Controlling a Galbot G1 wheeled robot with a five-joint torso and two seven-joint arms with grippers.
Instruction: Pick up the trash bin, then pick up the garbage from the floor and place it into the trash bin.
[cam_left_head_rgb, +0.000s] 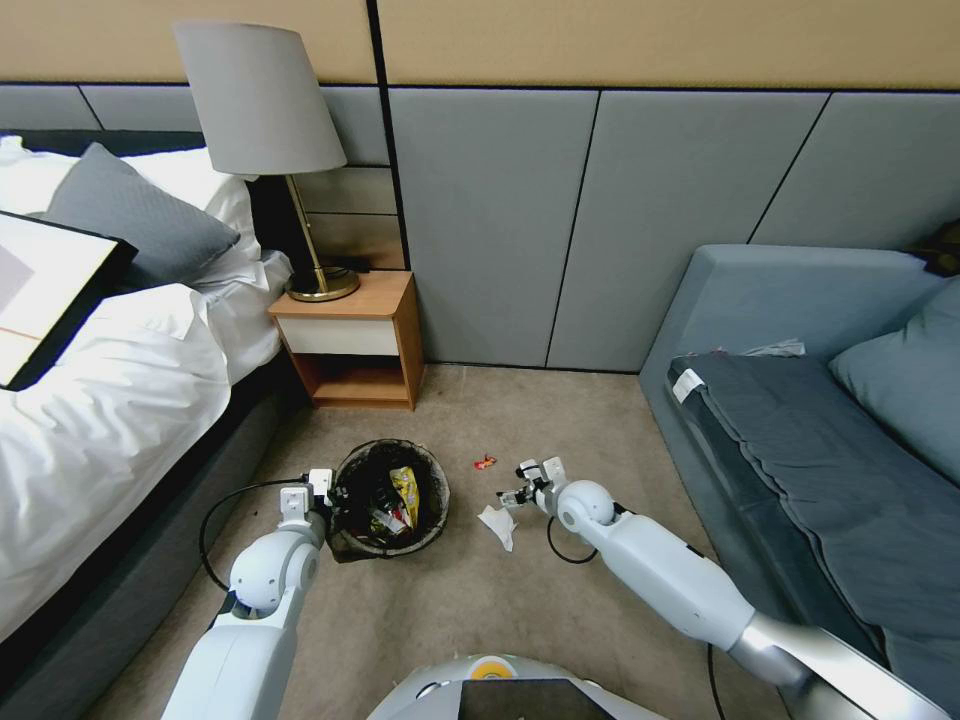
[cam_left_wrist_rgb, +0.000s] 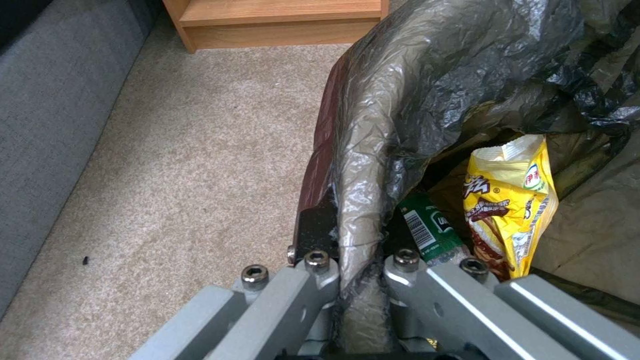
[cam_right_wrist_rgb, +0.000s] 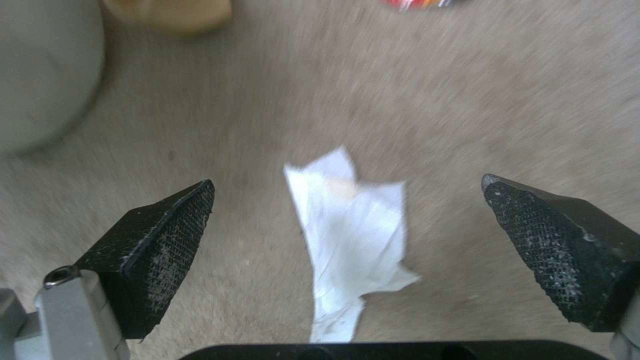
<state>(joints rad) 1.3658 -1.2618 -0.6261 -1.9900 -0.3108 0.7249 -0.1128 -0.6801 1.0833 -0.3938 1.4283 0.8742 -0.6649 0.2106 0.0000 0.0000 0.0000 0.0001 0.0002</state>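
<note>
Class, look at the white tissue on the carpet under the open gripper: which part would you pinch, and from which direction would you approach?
Probably the tissue's crumpled middle, from straight above. It lies flat and limp on the carpet, offering no edge to catch from the side, and the right gripper hangs open with a finger either side of its narrow width.
</note>
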